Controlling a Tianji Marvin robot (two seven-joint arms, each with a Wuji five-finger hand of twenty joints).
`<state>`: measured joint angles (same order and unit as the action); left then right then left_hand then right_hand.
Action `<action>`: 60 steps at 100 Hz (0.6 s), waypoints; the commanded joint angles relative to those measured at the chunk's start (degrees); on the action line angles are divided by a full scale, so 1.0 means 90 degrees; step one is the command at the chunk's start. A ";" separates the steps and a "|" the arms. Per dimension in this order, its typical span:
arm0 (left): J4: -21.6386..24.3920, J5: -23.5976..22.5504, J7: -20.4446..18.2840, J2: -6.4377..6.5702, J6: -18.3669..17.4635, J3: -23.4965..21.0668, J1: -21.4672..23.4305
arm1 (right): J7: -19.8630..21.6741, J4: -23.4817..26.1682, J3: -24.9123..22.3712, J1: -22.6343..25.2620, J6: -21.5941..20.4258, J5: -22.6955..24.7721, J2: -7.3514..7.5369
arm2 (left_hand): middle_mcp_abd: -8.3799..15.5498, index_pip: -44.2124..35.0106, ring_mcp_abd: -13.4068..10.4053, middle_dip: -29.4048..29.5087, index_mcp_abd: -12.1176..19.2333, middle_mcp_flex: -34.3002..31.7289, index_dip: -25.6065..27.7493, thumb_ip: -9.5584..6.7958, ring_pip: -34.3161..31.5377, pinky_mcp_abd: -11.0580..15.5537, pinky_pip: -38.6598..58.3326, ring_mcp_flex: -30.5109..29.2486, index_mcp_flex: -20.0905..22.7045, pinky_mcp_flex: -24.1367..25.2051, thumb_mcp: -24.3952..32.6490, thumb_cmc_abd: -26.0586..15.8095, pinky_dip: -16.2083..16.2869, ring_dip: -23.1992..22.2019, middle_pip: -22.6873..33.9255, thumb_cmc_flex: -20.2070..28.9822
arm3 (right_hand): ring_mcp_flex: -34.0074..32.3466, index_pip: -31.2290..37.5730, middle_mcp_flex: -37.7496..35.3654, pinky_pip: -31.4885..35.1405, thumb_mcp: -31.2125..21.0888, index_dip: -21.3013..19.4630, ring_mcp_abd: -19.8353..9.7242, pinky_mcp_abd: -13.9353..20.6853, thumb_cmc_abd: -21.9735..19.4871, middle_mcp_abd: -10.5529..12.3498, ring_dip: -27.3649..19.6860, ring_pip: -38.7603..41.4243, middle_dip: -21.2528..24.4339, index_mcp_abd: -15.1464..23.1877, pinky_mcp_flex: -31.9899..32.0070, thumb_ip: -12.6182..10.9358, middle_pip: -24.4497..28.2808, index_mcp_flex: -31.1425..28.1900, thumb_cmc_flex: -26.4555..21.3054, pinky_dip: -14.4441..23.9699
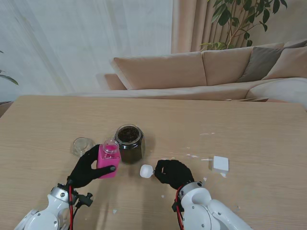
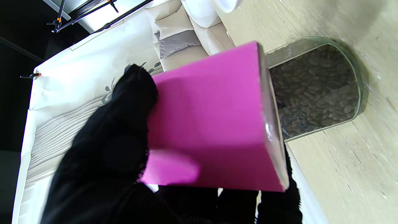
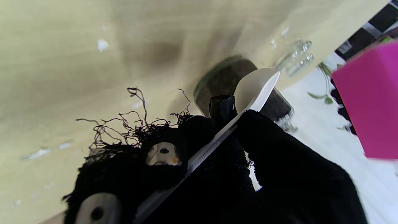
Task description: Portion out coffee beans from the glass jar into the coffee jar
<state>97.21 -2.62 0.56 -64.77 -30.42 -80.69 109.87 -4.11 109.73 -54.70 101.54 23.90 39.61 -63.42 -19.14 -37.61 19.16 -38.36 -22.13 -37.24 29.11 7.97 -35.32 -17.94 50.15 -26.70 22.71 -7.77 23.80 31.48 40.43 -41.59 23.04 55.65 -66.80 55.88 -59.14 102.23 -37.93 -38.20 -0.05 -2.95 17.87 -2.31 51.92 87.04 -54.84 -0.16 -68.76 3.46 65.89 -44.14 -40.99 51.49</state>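
The left robot hand, gloved in black, is wrapped around a pink-labelled square glass coffee jar, its thumb on the side facing the camera and its other fingers round the back; the jar looks raised off the table and slightly tilted, its clear neck open at the top. The right robot hand, also in a black glove with frayed threads, is curled tight on the handle of a white plastic spoon, whose bowl sticks out towards the left hand and shows nothing in it in the right wrist view. Just beyond both hands, touching or nearly touching the pink jar on its right, stands a faceted clear glass jar with its mouth open and dark coffee beans filling it almost to the rim. Left of the pink jar a small round clear glass lid lies on the light wooden table. Farther right, a small white block sits on the table with white flecks scattered near it. Beyond the table is a beige sofa.
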 commanded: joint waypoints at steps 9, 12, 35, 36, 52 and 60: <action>0.0013 -0.0039 -0.0093 -0.0022 -0.0037 0.0005 0.0063 | 0.0206 -0.0332 0.0161 -0.0045 -0.0027 -0.0143 -0.0035 | 0.0510 -0.0856 -0.0029 -0.0219 0.0873 -0.0273 0.0270 -0.0295 -0.0056 0.0010 0.0127 0.0090 0.0314 -0.0024 0.0658 -0.0944 0.0008 -0.0072 0.0567 0.0939 | -0.0051 0.0225 0.0037 0.1972 -0.0146 0.0097 0.0284 0.0590 0.0028 -0.0313 -0.0011 0.0158 0.0030 -0.0026 -0.0217 -0.0083 0.0066 0.0113 -0.0286 0.0034; 0.0008 -0.0040 -0.0091 -0.0023 -0.0032 0.0012 0.0061 | 0.0220 -0.0387 0.0194 -0.0073 -0.0034 -0.0165 -0.0033 | 0.0506 -0.0857 -0.0022 -0.0219 0.0873 -0.0271 0.0271 -0.0295 -0.0052 0.0010 0.0127 0.0098 0.0315 -0.0024 0.0661 -0.0942 0.0007 -0.0070 0.0568 0.0943 | -0.0050 0.0228 0.0040 0.1972 -0.0144 0.0098 0.0285 0.0587 0.0025 -0.0312 -0.0012 0.0157 0.0033 -0.0025 -0.0216 -0.0082 0.0069 0.0115 -0.0286 0.0030; -0.0020 -0.0059 -0.0062 -0.0029 -0.0011 0.0047 0.0059 | 0.0276 -0.0683 0.0350 -0.0234 -0.0125 -0.0283 -0.0029 | 0.0516 -0.0859 -0.0031 -0.0219 0.0878 -0.0275 0.0271 -0.0293 -0.0057 0.0011 0.0124 0.0088 0.0313 -0.0025 0.0661 -0.0942 0.0003 -0.0072 0.0571 0.0943 | 0.0122 0.0240 0.0135 0.1972 -0.0109 0.0258 0.0415 0.0429 0.0033 -0.0341 -0.0061 0.0055 0.0148 -0.0024 -0.0105 -0.0088 0.0014 0.0175 -0.0304 -0.0221; -0.0021 -0.0060 -0.0060 -0.0030 -0.0011 0.0048 0.0059 | 0.0278 -0.0691 0.0353 -0.0238 -0.0127 -0.0281 -0.0029 | 0.0516 -0.0862 -0.0031 -0.0219 0.0878 -0.0273 0.0272 -0.0295 -0.0056 0.0010 0.0124 0.0089 0.0317 -0.0028 0.0665 -0.0941 0.0003 -0.0072 0.0571 0.0948 | 0.0138 0.0240 0.0141 0.1972 -0.0112 0.0278 0.0439 0.0415 0.0033 -0.0345 -0.0070 0.0028 0.0165 -0.0024 -0.0069 -0.0087 -0.0004 0.0177 -0.0306 -0.0234; -0.0027 -0.0067 -0.0045 -0.0033 -0.0005 0.0052 0.0064 | 0.0313 -0.0834 0.0419 -0.0329 -0.0164 -0.0232 -0.0015 | 0.0507 -0.0859 -0.0023 -0.0219 0.0872 -0.0279 0.0268 -0.0294 -0.0054 0.0006 0.0120 0.0093 0.0314 -0.0024 0.0667 -0.0942 -0.0002 -0.0071 0.0572 0.0949 | 0.0479 0.0184 0.0282 0.1959 -0.0182 0.0660 0.0759 0.0013 0.0090 -0.0398 -0.0289 -0.0552 0.0485 -0.0061 0.0669 -0.0056 -0.0309 0.0224 -0.0274 -0.0653; -0.0028 -0.0073 -0.0041 -0.0034 -0.0009 0.0049 0.0063 | 0.0350 -0.0894 0.0440 -0.0370 -0.0190 -0.0224 -0.0005 | 0.0517 -0.0863 -0.0030 -0.0222 0.0877 -0.0285 0.0271 -0.0295 -0.0058 0.0009 0.0122 0.0086 0.0314 -0.0030 0.0667 -0.0944 -0.0003 -0.0072 0.0575 0.0951 | 0.0768 0.0048 0.0428 0.1597 -0.0222 0.0944 0.0972 -0.0376 0.0135 -0.0461 -0.0493 -0.1089 0.0739 -0.0141 0.1311 -0.0048 -0.0594 0.0303 -0.0204 -0.0667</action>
<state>96.66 -3.12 0.91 -64.74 -30.39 -80.35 109.96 -2.18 102.19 -50.96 98.25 22.54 37.59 -63.39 -19.14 -37.61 19.16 -38.36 -22.13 -37.24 29.11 7.97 -35.32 -17.94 50.15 -26.70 22.71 -7.77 23.80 31.48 40.43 -41.59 23.04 55.65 -61.64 56.13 -56.68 102.27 -38.87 -31.48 4.42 -6.74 18.43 -5.49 48.94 79.74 -49.60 -0.90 -60.35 3.46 61.73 -43.50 -41.70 45.93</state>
